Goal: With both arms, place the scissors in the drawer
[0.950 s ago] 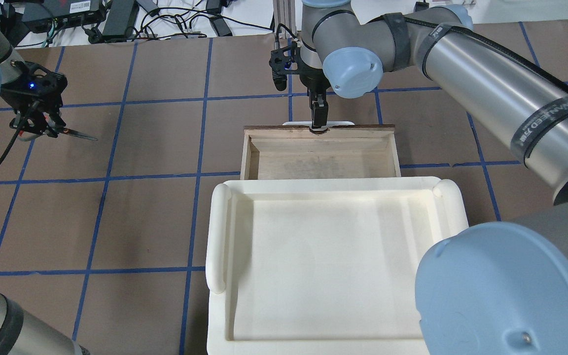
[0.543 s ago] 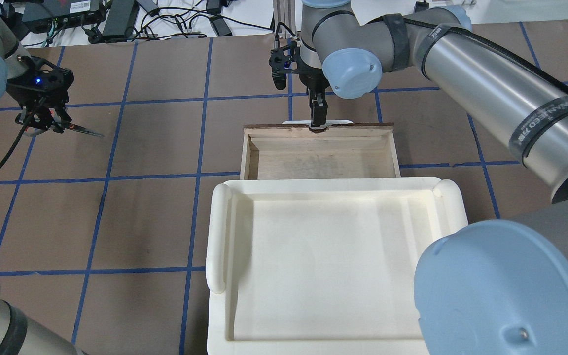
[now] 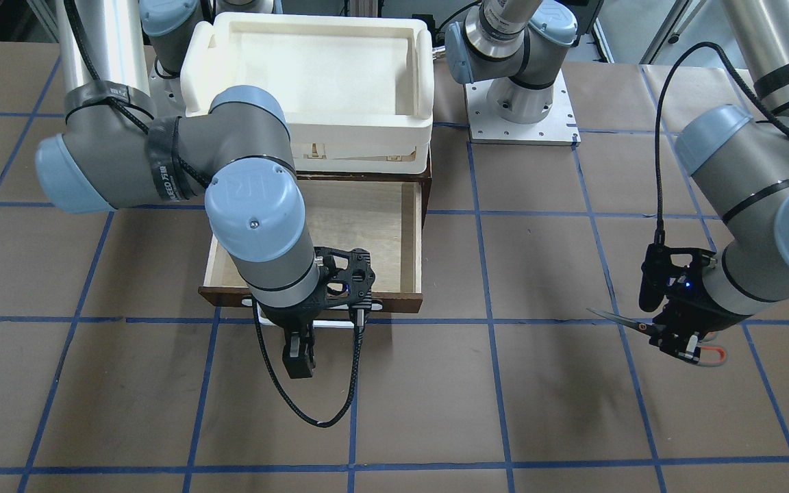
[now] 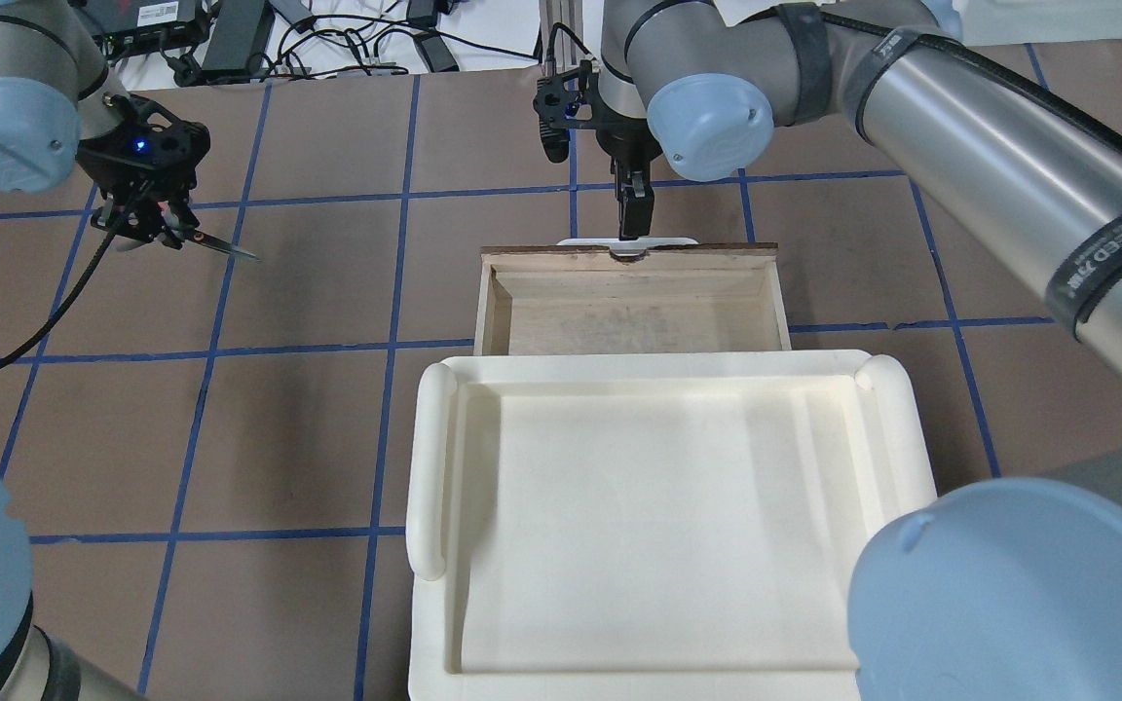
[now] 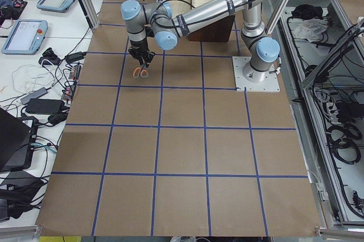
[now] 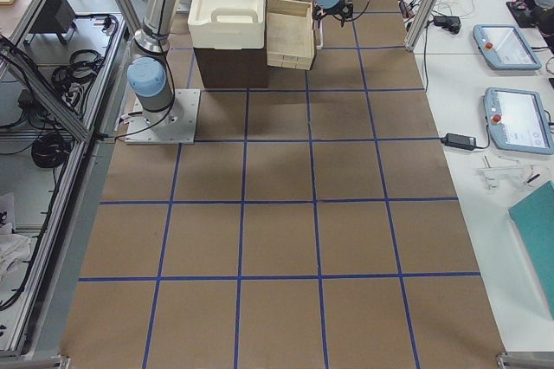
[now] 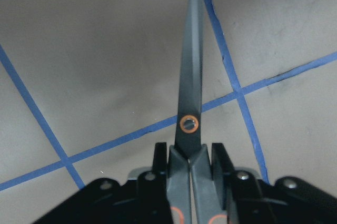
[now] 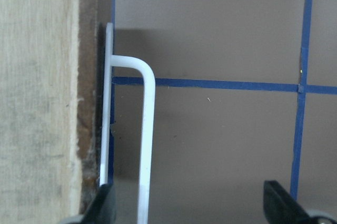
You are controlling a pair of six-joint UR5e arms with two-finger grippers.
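Item one, the scissors: you find them pinched at the handles in the left end effector, blades closed into one slim point and held above the table, well apart from the drawer on the robot's left side. In the left wrist view the scissors run straight out from between the pressed-together fingers, with the orange pivot ring showing and blue tape lines crossing beneath. From the front you see the blade tip of the scissors pointing towards the drawer side, with an orange-red loop behind the left end effector. Item two, the drawer: it stands pulled open, its pale plywood floor bare, its white bar handle on the far front. Item three, the right end effector: it hangs at the middle of that handle, its fingers spread wide, the bar lying between them, just beside one finger and well away from the other. Item four, a cream-white tray: it sits over the rear of the drawer, nearest the robot.
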